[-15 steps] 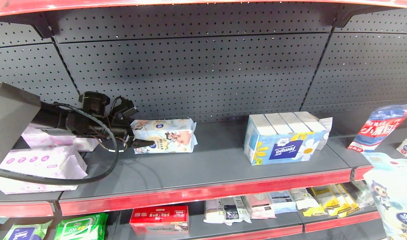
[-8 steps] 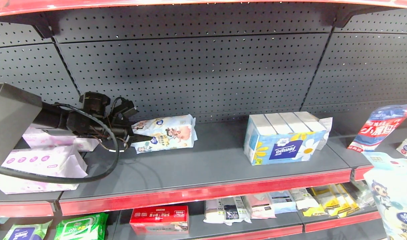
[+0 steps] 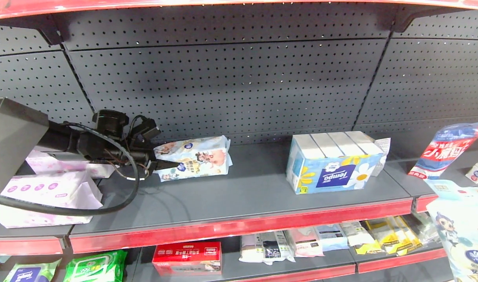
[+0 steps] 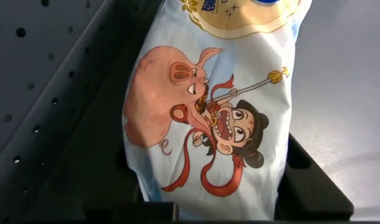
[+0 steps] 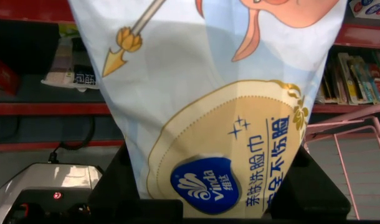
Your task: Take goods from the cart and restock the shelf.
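Well inside the shelf (image 3: 239, 196), the left gripper (image 3: 162, 163) clamps one end of a cartoon-printed tissue pack (image 3: 195, 156). The pack juts out ahead of its fingertips at a tilt, close to the perforated back wall (image 3: 231, 86); whether its far end rests fully on the shelf cannot be told. The likeliest trouble comes at release: let go while tilted, the soft pack could flop crooked, or its film could catch on the fingers and be dragged toward the front edge as the arm pulls out. Pushing further in risks crumpling it against the wall. Pink packs (image 3: 47, 196) lie just behind the gripper, under the arm and its looping cable (image 3: 117, 203), and could be snagged on retreat. A bundle of boxed tissues (image 3: 332, 164) stands well beyond the pack. The right gripper (image 5: 202, 199) grips a second pack (image 5: 209, 112) by one end, off the shelf, and its slack wrapper could slip.
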### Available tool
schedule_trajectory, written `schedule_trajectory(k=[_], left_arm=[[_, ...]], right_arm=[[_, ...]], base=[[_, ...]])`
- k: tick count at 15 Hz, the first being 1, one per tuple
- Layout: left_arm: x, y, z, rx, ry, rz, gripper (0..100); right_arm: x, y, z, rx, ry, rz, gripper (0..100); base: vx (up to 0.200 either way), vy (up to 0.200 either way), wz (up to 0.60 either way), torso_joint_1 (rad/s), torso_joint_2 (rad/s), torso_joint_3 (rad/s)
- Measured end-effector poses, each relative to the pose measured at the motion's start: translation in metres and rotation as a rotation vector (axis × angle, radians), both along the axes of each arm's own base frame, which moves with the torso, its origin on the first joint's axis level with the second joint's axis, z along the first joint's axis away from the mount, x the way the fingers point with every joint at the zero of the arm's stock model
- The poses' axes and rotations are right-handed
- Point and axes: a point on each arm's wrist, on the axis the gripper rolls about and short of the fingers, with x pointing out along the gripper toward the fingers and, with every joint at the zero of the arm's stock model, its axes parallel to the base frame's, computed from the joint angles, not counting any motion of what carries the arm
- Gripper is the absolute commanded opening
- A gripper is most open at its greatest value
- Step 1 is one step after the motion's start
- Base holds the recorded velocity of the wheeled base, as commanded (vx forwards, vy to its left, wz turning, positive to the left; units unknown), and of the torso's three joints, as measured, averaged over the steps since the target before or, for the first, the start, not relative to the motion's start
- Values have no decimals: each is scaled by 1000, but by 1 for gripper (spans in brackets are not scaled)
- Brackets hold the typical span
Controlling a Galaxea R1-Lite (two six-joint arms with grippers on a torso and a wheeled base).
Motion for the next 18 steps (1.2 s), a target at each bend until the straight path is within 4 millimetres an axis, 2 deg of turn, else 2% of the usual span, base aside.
schedule_trajectory(k=[2, 8, 14, 18], left_arm=[[-4, 1, 2, -3, 18, 5, 0], [-38, 3, 9, -9, 71, 10, 0], [-67, 5, 12, -19, 75, 10, 0], [-86, 6, -1, -41, 74, 24, 0]], right_arm=[[0, 0, 0, 0, -3, 0, 0], [-1, 0, -4, 0, 9, 2, 0], [0, 0, 2, 3, -13, 10, 0], [0, 0, 2, 4, -15, 9, 0]], base=[[0, 0, 0, 0, 0, 0], [0, 0, 0, 0, 0, 0], [0, 0, 0, 0, 0, 0], [0, 0, 0, 0, 0, 0]])
